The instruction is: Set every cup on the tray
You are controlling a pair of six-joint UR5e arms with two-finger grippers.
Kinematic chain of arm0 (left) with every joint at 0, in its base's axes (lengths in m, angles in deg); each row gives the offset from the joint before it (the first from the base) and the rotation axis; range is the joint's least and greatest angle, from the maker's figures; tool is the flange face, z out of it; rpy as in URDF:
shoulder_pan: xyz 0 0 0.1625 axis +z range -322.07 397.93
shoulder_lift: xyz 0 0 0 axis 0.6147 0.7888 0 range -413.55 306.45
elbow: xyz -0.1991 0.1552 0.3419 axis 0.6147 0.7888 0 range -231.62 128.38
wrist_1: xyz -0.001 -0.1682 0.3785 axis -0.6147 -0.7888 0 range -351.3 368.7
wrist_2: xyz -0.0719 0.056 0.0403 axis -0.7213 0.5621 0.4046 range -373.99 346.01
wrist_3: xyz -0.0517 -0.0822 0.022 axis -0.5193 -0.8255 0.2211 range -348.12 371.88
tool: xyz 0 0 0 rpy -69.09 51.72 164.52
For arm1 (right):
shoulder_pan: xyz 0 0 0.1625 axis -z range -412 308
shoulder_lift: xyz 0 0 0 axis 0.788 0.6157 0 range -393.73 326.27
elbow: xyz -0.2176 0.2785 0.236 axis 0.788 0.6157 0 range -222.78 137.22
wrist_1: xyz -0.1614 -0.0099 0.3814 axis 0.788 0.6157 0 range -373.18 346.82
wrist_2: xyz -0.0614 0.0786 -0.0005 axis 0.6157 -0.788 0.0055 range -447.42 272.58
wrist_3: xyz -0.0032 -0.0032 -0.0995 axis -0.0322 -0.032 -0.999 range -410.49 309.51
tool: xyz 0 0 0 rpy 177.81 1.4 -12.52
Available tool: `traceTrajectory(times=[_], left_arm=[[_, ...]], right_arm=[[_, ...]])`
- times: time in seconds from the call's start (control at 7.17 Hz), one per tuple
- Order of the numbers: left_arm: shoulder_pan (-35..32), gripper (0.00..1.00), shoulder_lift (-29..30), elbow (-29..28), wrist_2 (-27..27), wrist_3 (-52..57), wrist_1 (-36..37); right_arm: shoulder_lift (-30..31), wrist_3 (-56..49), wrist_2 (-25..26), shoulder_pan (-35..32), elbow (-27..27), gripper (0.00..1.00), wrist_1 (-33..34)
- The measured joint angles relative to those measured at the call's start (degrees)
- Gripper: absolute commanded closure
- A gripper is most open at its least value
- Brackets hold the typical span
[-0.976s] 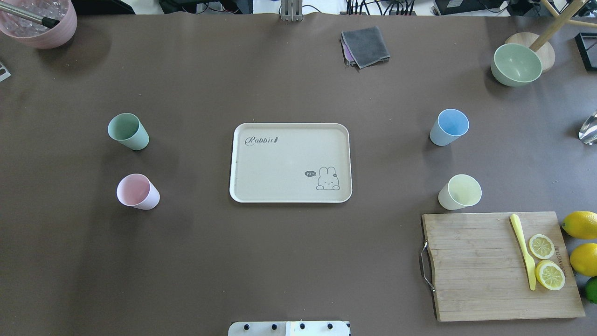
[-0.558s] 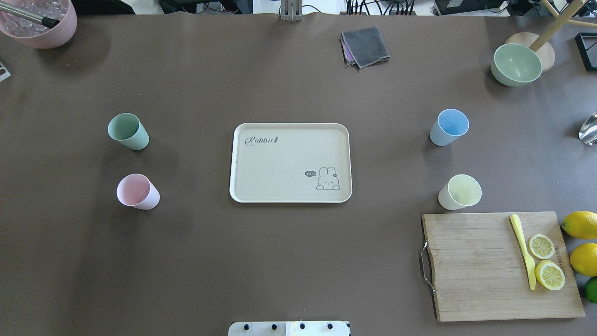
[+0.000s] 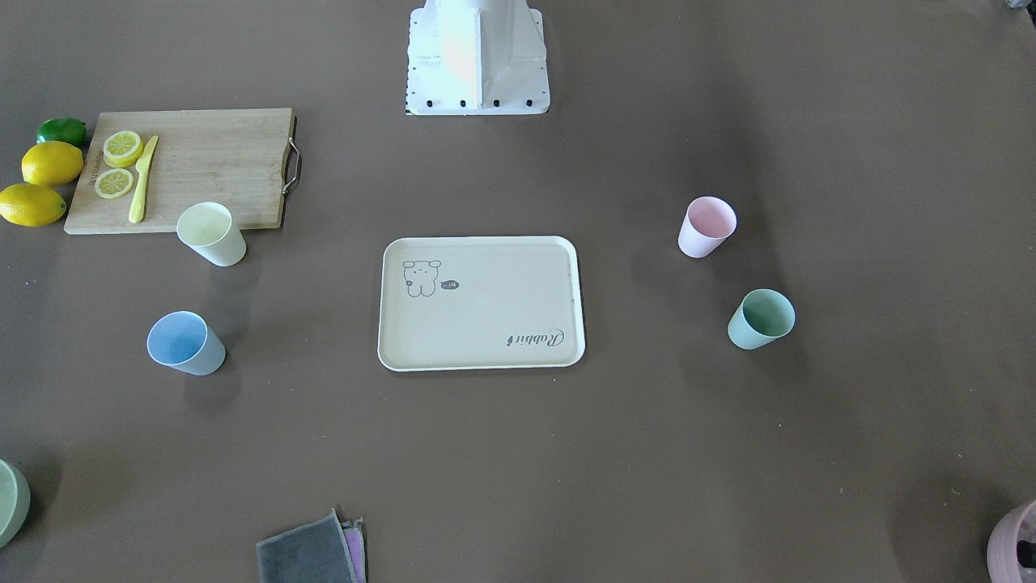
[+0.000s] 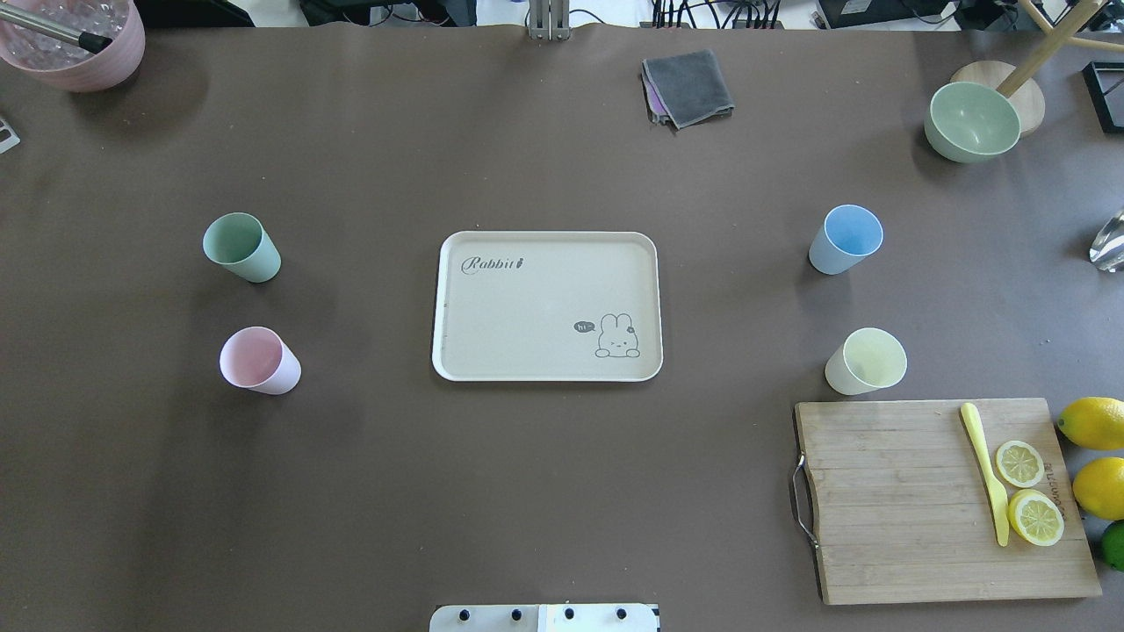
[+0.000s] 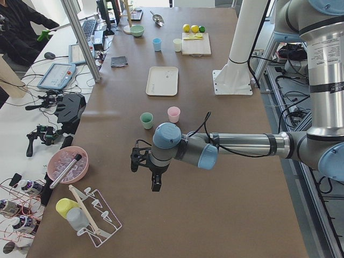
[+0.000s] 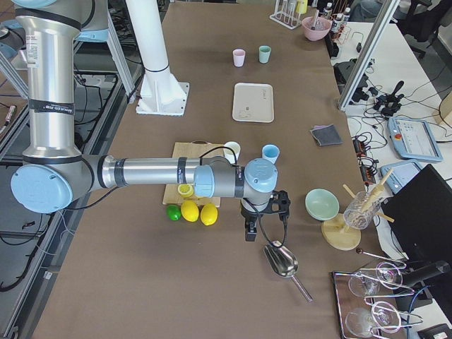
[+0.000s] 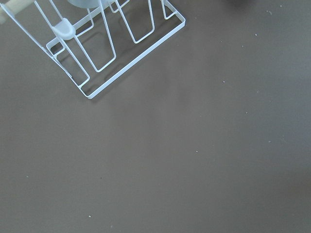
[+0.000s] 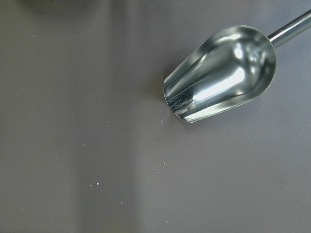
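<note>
The cream tray (image 4: 527, 307) lies at the table's middle with nothing on it. The mint green cup (image 4: 241, 247) and the pink cup (image 4: 259, 360) stand upright left of it. The light blue cup (image 4: 846, 239) and the yellow cup (image 4: 866, 361) stand upright right of it. My left gripper (image 5: 155, 184) shows only in the exterior left view, over the table's left part, far from the cups. My right gripper (image 6: 248, 233) shows only in the exterior right view, beyond the lemons. Both are open.
A wooden cutting board (image 4: 887, 500) with a yellow knife and lemon slices lies just below the yellow cup. A pale-green bowl (image 4: 972, 121), a grey cloth (image 4: 688, 88) and a mauve pot (image 4: 75, 44) sit at the far edge. A metal scoop (image 8: 221, 73) lies under the right wrist, a wire rack (image 7: 107, 48) under the left.
</note>
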Motion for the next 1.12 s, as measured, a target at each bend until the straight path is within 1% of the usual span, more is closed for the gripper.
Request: traceTrajectory(times=[0.28, 0.42, 0.7, 0.84, 0.98, 1.12], left_arm=[[0.23, 0.02, 0.35, -0.42, -0.25, -0.18, -0.34], [0.29, 0.02, 0.77, -0.37, -0.45, -0.42, -0.63], [0.39, 0.02, 1.31, -0.43, -2.30, -0.64, -5.38], [0.47, 0.02, 1.38, -0.30, -3.44, -2.76, -7.26], [0.69, 0.02, 1.41, 0.39, -4.97, -7.07, -8.52], [1.41, 0.02, 1.35, 1.51, -6.00, -10.39, -9.52]], right_arm=[[-0.32, -0.09, 0.27, -0.11, -0.99, 0.00, -0.45], [-1.06, -0.09, 0.78, -0.15, -2.67, 0.00, -0.43], [-1.41, 0.76, 0.56, 0.36, -4.06, 0.00, -0.28], [-1.40, 3.01, 0.02, 0.72, -4.31, 0.00, -0.34], [-1.46, 6.55, -0.66, 1.36, -4.58, 0.00, -0.96], [-1.47, 10.43, -1.10, 3.10, -4.77, 0.00, -3.67]])
